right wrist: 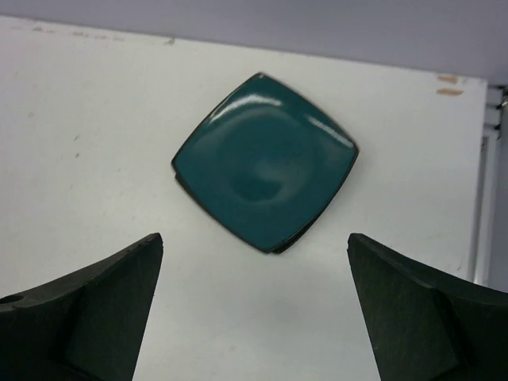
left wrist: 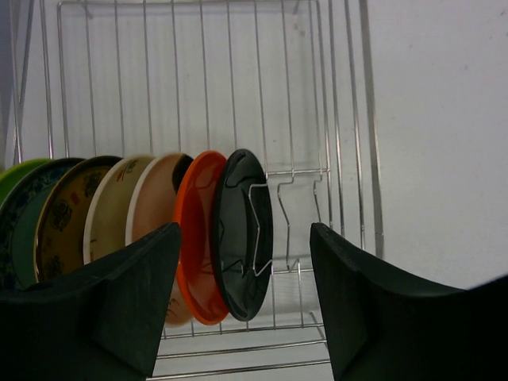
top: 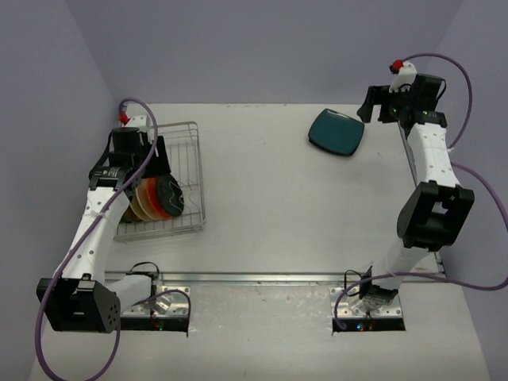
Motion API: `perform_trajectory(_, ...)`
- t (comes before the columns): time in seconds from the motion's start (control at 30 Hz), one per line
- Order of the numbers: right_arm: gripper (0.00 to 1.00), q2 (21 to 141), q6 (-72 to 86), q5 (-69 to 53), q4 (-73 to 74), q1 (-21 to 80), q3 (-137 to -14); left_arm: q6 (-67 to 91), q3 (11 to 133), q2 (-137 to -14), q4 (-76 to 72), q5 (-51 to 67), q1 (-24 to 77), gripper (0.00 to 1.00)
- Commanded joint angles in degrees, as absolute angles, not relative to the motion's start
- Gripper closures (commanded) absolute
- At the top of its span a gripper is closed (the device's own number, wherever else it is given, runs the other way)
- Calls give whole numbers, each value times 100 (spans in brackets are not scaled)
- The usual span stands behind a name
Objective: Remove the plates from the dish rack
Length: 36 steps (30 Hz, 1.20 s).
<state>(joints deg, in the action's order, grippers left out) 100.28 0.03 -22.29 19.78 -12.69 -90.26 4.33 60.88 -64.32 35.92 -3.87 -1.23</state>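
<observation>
Overall: two arms reach over one table [top: 270, 206].
Dish rack [top: 196, 171]: along the table's left edge, with plates [top: 155, 198] standing on edge in a row at its near end.
Row's end: black plate [left wrist: 238, 198], with an orange plate [left wrist: 194, 238] touching it.
Left gripper [left wrist: 244, 230]: over the rack, fingers apart, gripping nothing.
Right gripper [right wrist: 254, 238]: fingers spread wide, empty, above the teal plate [right wrist: 266, 159].
Teal plate: flat near the table's far right corner.

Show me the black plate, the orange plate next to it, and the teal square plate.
black plate [left wrist: 236, 258], left wrist view, on its dark face
orange plate [left wrist: 194, 238], left wrist view, on its visible inner face
teal square plate [right wrist: 266, 163], right wrist view, centre of its well
</observation>
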Motion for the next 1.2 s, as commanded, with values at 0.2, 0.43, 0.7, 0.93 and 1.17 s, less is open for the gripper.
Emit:
perform_trajectory(0.2, 1, 9322, 472, -2716, 1846, -800, -7333, 302, 5701, -6560, 3580, -443, -173, 48)
perform_trajectory(0.43, 1, 9312, 545, -2832, 2013, -792, -7353, 281, 5544, -6943, 3542, -289, -174, 60)
perform_trajectory(0.7, 1, 9225, 674, -2948, 2038, -760, -7310, 342, 5572, -7304, 3577, -509, -175, 76)
perform_trajectory(0.93, 1, 9129, 870, -3105, 1893, -548, -7169, 138, 6221, -7292, 3604, -791, -158, 100)
perform_trajectory(1.17, 1, 9104, 1033, -3551, 1781, -155, -7241, -287, 7412, -7147, 3735, -1014, -95, 100)
